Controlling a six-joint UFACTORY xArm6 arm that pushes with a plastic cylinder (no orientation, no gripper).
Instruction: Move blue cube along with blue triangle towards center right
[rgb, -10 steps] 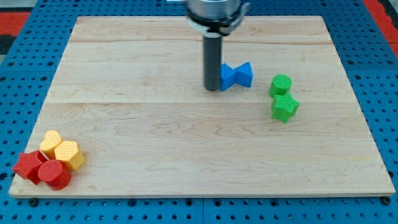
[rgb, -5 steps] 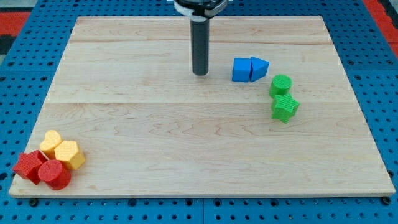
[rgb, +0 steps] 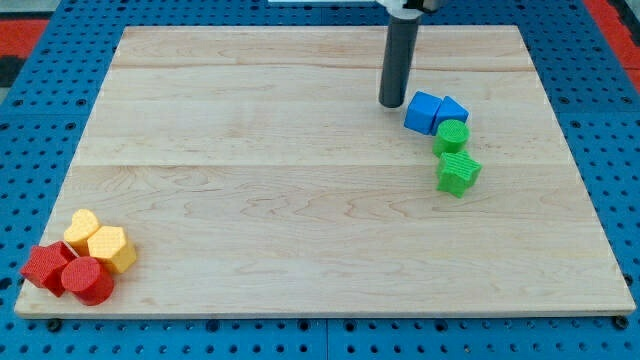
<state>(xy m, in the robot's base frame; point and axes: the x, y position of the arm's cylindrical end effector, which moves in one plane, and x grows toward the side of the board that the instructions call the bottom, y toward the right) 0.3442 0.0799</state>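
**A:** Where is my tip (rgb: 392, 103) relative to the two blue pieces?

**B:** It rests on the bench (rgb: 300, 220) just to the view's left of the blue cube (rgb: 422, 112), touching it or very nearly so. The blue triangle (rgb: 452, 109) sits on the cube's far side from the tip, pressed against it.

**A:** And the claw?

**B:** There is no claw here, only the straight rod, so nothing opens, closes or holds anything.

**A:** How far along would you judge it?

**B:** Most of the way. Both blue blocks lie right of centre, a little towards the view's top. The green cylinder (rgb: 451, 135) touches them from below, with the green star (rgb: 458, 172) beyond it. I judge a short push rightward and slightly down remains.

**A:** Anything else?

**B:** Yellow and red blocks sit far off, down-left of the tip.
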